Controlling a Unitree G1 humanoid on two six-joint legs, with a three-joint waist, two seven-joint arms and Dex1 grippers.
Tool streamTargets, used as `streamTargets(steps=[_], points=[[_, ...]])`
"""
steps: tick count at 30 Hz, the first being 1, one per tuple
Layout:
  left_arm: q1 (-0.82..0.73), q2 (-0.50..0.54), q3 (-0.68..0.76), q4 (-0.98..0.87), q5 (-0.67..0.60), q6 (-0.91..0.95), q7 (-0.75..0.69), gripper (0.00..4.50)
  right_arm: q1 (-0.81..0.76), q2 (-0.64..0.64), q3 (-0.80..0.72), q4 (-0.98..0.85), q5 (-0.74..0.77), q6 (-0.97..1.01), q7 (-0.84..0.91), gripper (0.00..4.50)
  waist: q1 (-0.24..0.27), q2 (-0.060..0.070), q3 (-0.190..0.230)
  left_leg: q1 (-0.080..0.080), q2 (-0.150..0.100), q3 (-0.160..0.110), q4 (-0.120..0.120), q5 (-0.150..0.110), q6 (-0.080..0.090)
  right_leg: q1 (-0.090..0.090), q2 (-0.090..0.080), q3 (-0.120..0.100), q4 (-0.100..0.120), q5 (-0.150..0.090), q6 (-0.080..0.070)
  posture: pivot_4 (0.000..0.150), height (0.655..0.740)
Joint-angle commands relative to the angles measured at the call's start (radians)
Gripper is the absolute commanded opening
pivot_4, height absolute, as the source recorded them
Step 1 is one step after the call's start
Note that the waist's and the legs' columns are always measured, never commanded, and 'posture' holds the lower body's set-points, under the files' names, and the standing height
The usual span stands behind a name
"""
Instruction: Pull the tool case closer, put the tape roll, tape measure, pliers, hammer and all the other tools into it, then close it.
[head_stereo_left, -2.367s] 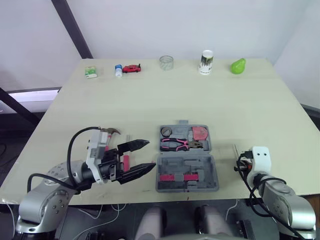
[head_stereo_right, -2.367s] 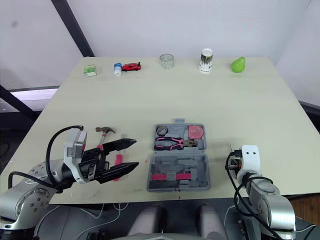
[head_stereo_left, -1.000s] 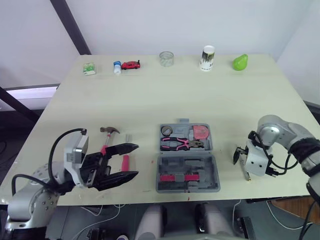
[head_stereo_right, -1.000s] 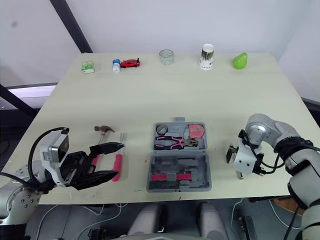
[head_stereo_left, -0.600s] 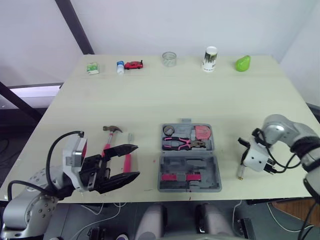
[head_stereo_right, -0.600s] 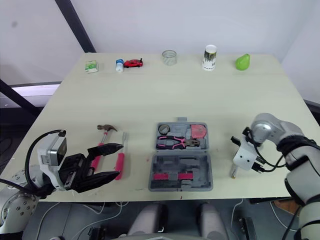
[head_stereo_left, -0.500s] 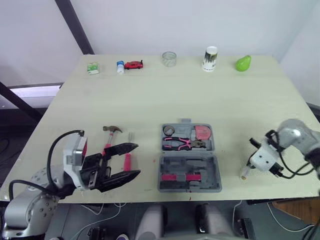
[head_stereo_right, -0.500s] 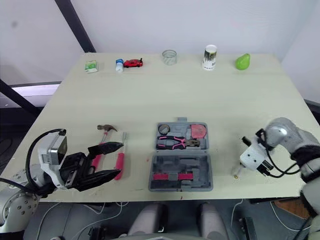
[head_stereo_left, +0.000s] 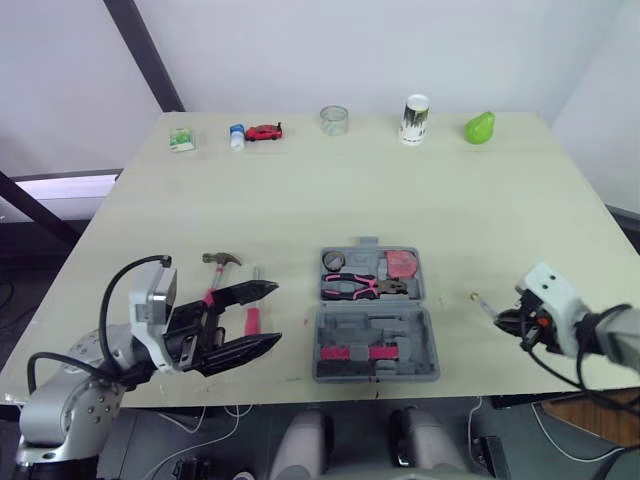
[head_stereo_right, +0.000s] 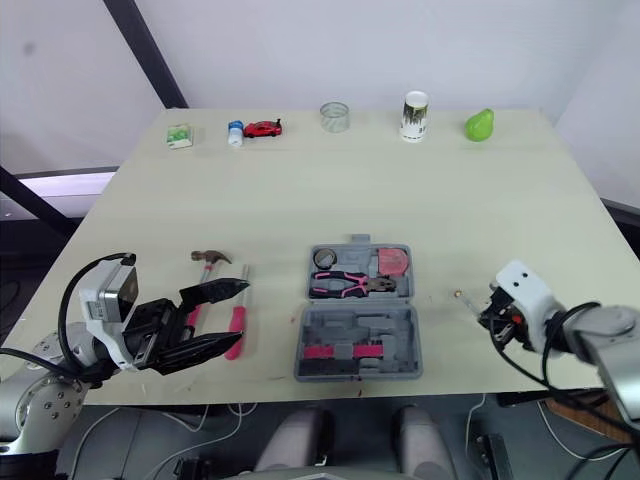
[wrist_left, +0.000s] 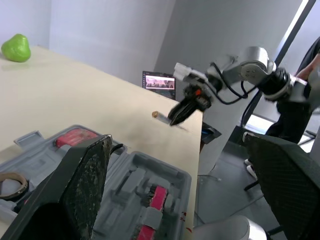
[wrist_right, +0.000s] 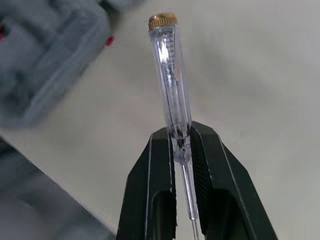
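Swung higher since half a second ago, the right pincer (wrist_right: 180, 140) now sits at the desk's (head_stereo_left: 400, 190) near right edge. It is clamped on a tester screwdriver (wrist_right: 170, 75), a slim clear plastic barrel with a brass cap pointing away from the fingertips toward the open tool case (head_stereo_left: 420, 338). That case, grey moulded plastic, lies between the two pincers. It holds pink-handled pliers (head_stereo_left: 352, 288), a tape roll (head_stereo_left: 332, 262) and a pink tape measure (head_stereo_left: 402, 265). The left pincer (head_stereo_left: 272, 315) stands apart, its black fingers textured. A pink-handled screwdriver (head_stereo_right: 236, 325) lies by its fingertips, and a steel-headed hammer (head_stereo_left: 214, 278) is just beside it.
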Motion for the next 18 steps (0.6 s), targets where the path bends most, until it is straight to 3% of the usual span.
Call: streamTargets(steps=[1,13,14,16,18], points=[[-0.015,0.004,0.000,0.001,0.002,-0.011,-0.021,4.50,-0.068,0.108,-0.052,-0.030,-0.005,0.184,-0.125,0.03,-0.002,0.000,0.000,0.000,0.000,0.001,0.000,0.000,0.000,0.000,0.000,0.001,0.000,0.000,0.001,0.150,0.7400],[0.002,0.015,0.001,0.031,0.012,-0.024,-0.077,4.50,-0.105,0.315,-0.031,0.238,-0.053,0.013,-0.350,0.03,-0.008,-0.001,-0.001,0.000,-0.001,0.001,-0.002,0.000,0.000,-0.001,0.002,0.000,-0.001,0.000,0.001,0.150,0.7400],[0.002,0.015,0.001,0.031,0.014,-0.025,-0.079,4.50,-0.097,0.325,-0.043,0.260,-0.049,-0.020,-0.352,0.74,-0.009,-0.003,-0.002,0.000,-0.001,0.001,-0.002,0.000,0.000,-0.001,0.002,0.000,-0.001,0.000,0.001,0.150,0.7400],[0.001,0.013,-0.001,0.035,0.017,-0.028,-0.084,4.50,-0.076,0.352,-0.087,0.276,-0.028,-0.074,-0.345,1.14,-0.010,-0.010,-0.006,0.000,0.000,0.001,-0.002,0.000,0.000,-0.001,0.003,0.000,-0.001,0.000,0.001,0.150,0.7400],[0.001,0.011,-0.003,0.042,0.024,-0.030,-0.092,4.50,-0.021,0.342,-0.099,0.266,-0.017,-0.176,-0.325,2.20,-0.007,-0.012,-0.008,0.001,0.001,0.001,-0.002,0.000,0.000,0.000,0.003,0.001,-0.001,0.000,0.001,0.150,0.7400]])
